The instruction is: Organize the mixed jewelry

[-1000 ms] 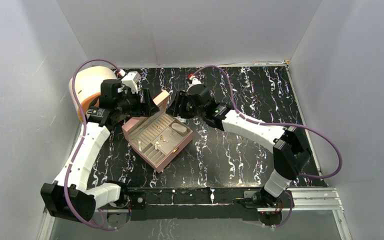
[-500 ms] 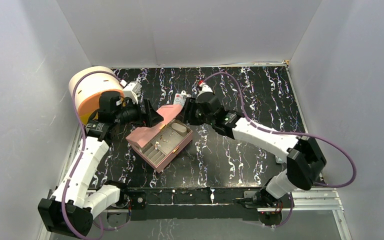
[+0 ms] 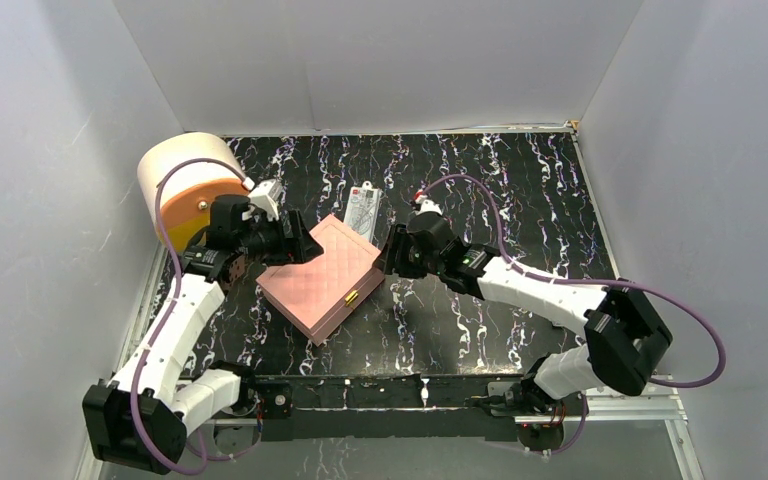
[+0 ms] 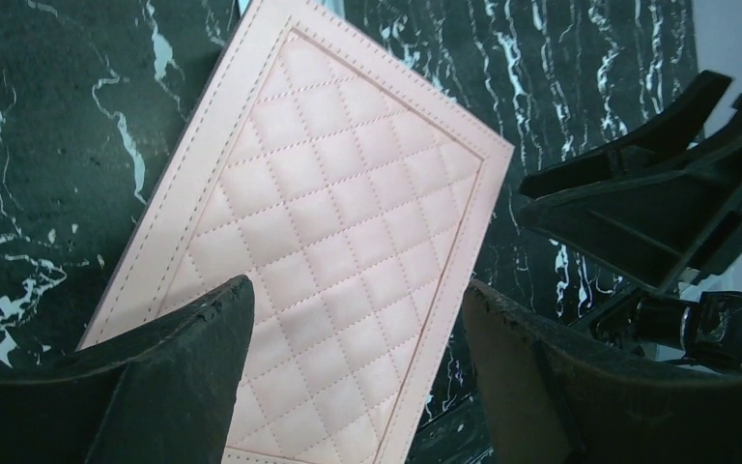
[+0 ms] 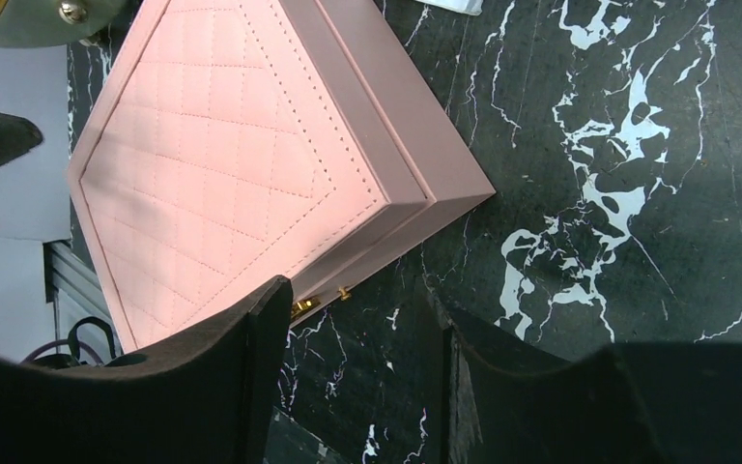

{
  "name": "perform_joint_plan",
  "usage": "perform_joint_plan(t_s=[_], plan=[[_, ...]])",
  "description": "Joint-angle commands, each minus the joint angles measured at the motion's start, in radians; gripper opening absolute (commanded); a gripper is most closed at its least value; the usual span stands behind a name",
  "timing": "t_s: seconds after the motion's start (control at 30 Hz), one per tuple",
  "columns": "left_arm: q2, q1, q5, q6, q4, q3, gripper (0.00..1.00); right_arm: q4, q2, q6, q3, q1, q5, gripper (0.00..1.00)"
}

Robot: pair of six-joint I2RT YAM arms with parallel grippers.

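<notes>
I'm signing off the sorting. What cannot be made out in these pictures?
Mixed jewelry: hidden in every view under the shut lid of the pink quilted box.
Small gold clasp: right wrist view, partly behind a finger of the right end effector; latched or not is unclear.
Clear flat packet with white card: top view, print too small to read.
Cream-and-orange drum: top view, partly behind the left arm's purple cable.

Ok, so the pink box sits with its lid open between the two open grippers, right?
Not quite: the box has its lid shut, with the quilted top flat and the gold clasp at its front edge. The top view shows this, and both wrist views agree. The rest holds: the left gripper and the right gripper stand open on either side of it.
</notes>
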Motion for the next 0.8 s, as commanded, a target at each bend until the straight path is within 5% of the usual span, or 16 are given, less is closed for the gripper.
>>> perform_joint_plan(t_s=[0.0,0.23,0.53,0.77], plan=[[0.004,-0.004,-0.021,-0.007,-0.037,-0.023,0.75,0.032,-0.001,0.000,0.014,-0.002,0.004,0.60],[-0.058,-0.004,-0.381,-0.090,-0.267,0.003,0.76,0.075,0.032,-0.030,0.055,-0.004,-0.139,0.70],[-0.226,-0.004,-0.617,-0.388,-0.440,-0.019,0.77,0.067,0.154,0.078,0.094,-0.003,-0.146,0.67],[-0.293,-0.004,-0.457,-0.492,-0.329,-0.161,0.77,0.027,0.191,0.131,0.084,-0.002,-0.162,0.60]])
